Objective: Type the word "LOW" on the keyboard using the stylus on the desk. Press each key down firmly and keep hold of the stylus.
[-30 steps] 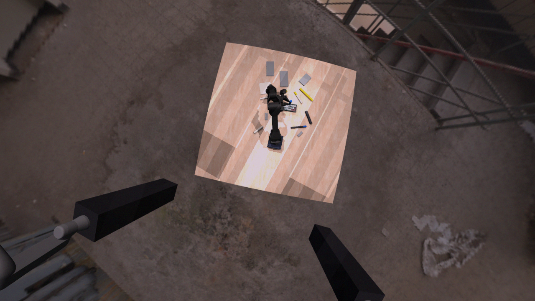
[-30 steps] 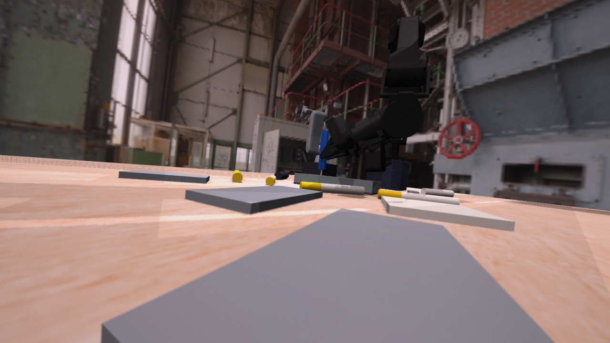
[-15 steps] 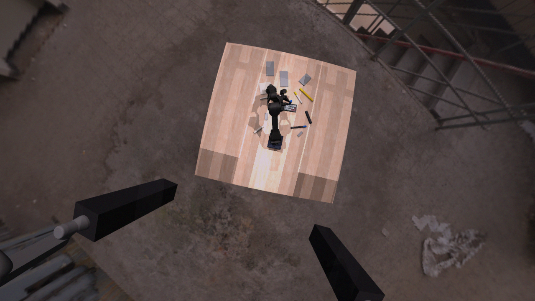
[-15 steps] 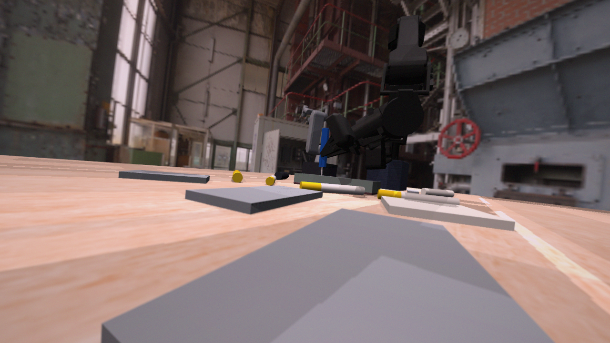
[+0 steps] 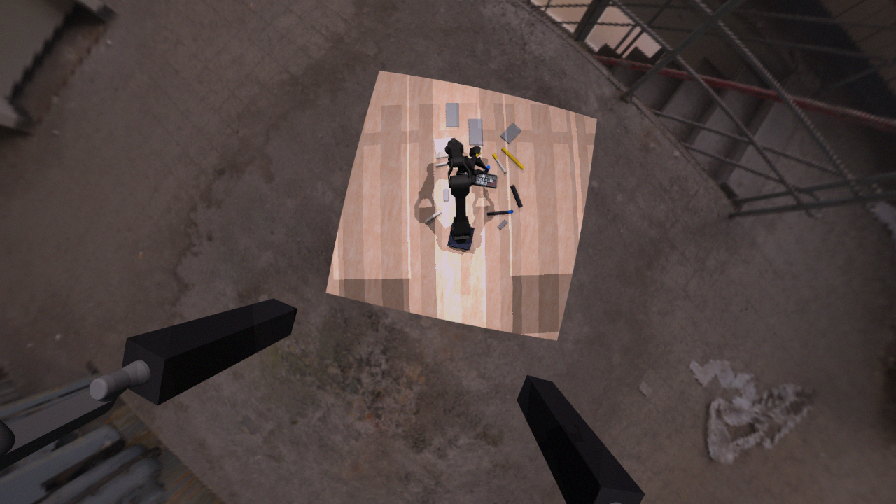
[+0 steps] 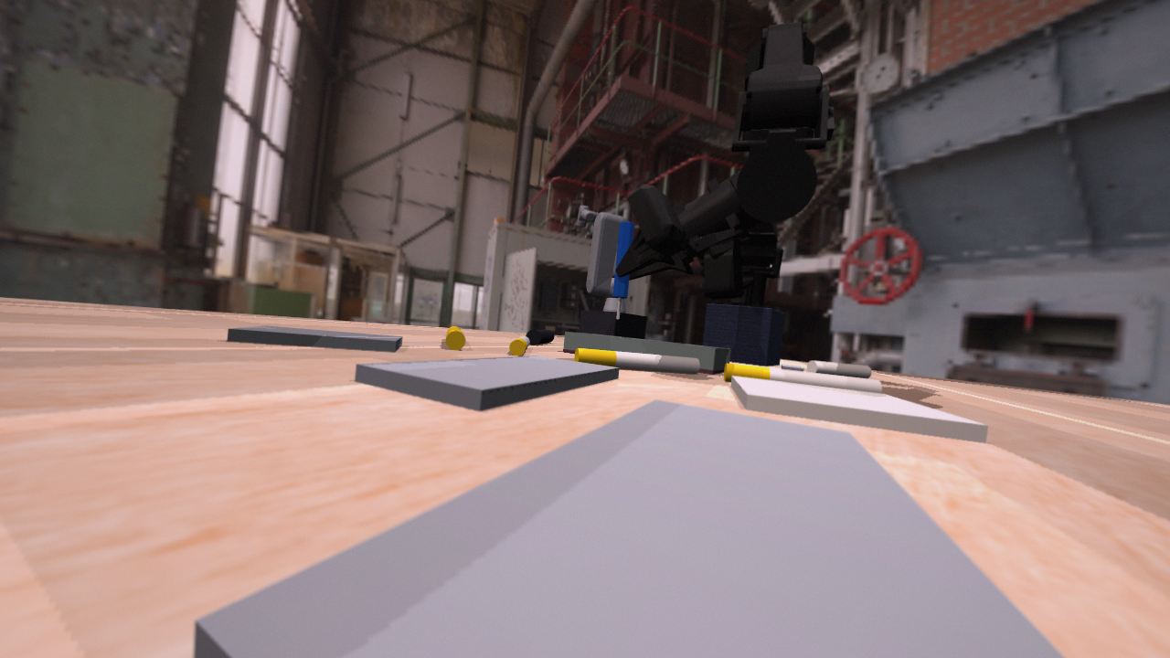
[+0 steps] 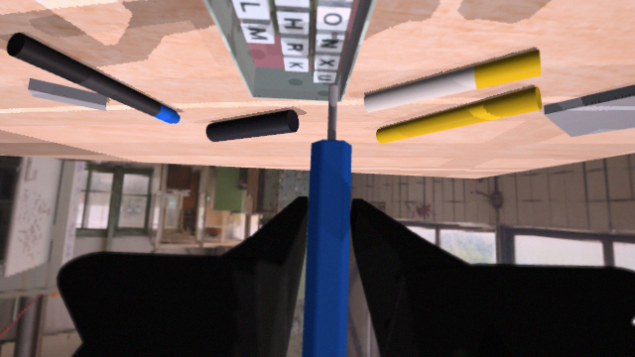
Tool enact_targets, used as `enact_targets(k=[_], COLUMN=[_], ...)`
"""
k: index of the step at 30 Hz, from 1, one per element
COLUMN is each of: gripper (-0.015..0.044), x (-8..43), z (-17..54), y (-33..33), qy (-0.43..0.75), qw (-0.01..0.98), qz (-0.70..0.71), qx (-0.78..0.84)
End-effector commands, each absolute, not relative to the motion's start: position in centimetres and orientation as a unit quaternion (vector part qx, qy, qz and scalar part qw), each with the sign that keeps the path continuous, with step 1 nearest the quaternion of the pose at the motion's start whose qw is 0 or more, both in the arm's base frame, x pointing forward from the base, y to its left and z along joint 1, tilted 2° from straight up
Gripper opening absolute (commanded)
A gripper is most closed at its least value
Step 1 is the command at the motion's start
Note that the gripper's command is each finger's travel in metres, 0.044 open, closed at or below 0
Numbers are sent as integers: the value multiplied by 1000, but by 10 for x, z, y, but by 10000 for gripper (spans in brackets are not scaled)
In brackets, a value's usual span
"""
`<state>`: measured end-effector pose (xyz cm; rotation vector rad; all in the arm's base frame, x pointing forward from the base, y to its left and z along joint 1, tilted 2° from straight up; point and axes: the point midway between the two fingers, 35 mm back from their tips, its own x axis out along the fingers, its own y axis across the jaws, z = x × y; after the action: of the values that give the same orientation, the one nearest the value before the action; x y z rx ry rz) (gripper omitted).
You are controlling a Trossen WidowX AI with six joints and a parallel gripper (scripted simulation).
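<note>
My gripper (image 5: 486, 168) (image 6: 621, 273) (image 7: 328, 207) is shut on the blue stylus (image 6: 623, 245) (image 7: 327, 278), which stands nearly upright with its thin grey tip down. The keyboard (image 5: 486, 180) (image 6: 646, 348) (image 7: 278, 90) lies below the stylus. In the wrist view its letters L, M, H, R, K, O, N, X and U show, and the tip overlaps its edge by the U key. In the exterior view the tip shows a little above the keyboard's near rim. Which key lies directly under the tip I cannot tell. The W key is not in view in the wrist view.
A black cylinder (image 5: 516, 196) (image 7: 253, 125) and a black, blue-ended pen (image 5: 501, 213) (image 7: 99, 83) lie beyond the keyboard. A white-and-yellow pen (image 5: 499, 162) (image 7: 422, 90) and a yellow one (image 5: 512, 158) (image 7: 458, 115) lie beside it. Grey slabs (image 5: 475, 131) (image 6: 486, 380) lie farther off.
</note>
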<state>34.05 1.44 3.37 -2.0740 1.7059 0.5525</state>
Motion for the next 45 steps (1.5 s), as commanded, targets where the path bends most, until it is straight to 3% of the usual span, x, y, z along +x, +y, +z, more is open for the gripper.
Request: enact_targets(k=[1, 17, 31, 34, 45], gripper=[0, 0, 0, 79, 81], x=[340, 324, 323, 323, 323], z=[33, 41, 22, 20, 18], y=[17, 102, 106, 107, 108], qy=[610, 609, 610, 610, 610], qw=[199, 197, 197, 197, 197], qz=[198, 203, 202, 202, 202], qx=[-741, -741, -741, -741, -741])
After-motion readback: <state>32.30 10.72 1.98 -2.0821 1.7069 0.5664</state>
